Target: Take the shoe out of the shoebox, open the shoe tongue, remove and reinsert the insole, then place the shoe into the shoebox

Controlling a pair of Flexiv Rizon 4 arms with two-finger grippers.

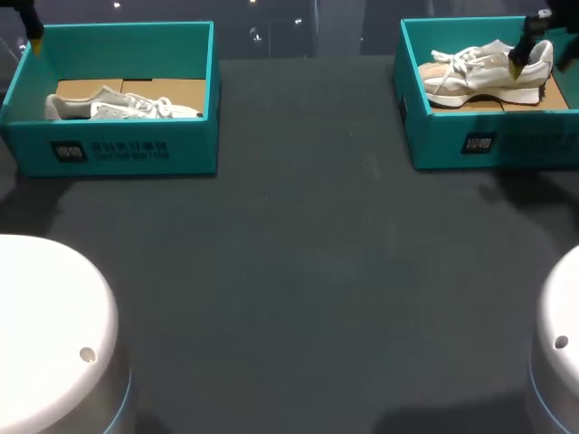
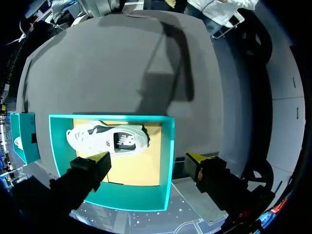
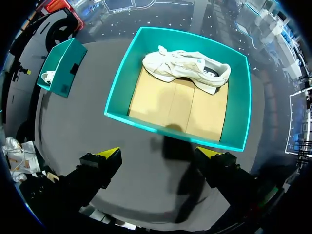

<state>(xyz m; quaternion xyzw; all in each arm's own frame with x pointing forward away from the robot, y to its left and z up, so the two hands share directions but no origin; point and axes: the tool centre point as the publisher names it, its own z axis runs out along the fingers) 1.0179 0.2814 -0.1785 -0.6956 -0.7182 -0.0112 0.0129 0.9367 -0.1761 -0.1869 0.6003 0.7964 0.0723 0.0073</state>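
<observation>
left pincer is hanging wide open and holding nothing above a teal open-topped cardboard shoebox at the table's far left, one yellow-tipped finger over the box's near corner and the other outside its side wall. inside, a white lace-up sneaker is lying on a brown cardboard liner, along the wall farthest from the fingers. right pincer is also hanging wide open and gripping nothing, hovering above the near wall of a second teal shoebox at the far right, where a second white sneaker is resting against the far wall, untouched. a dark grey table is stretching between the two boxes, which are sitting well apart, and two white rounded arm bases are standing at its near corners.
</observation>
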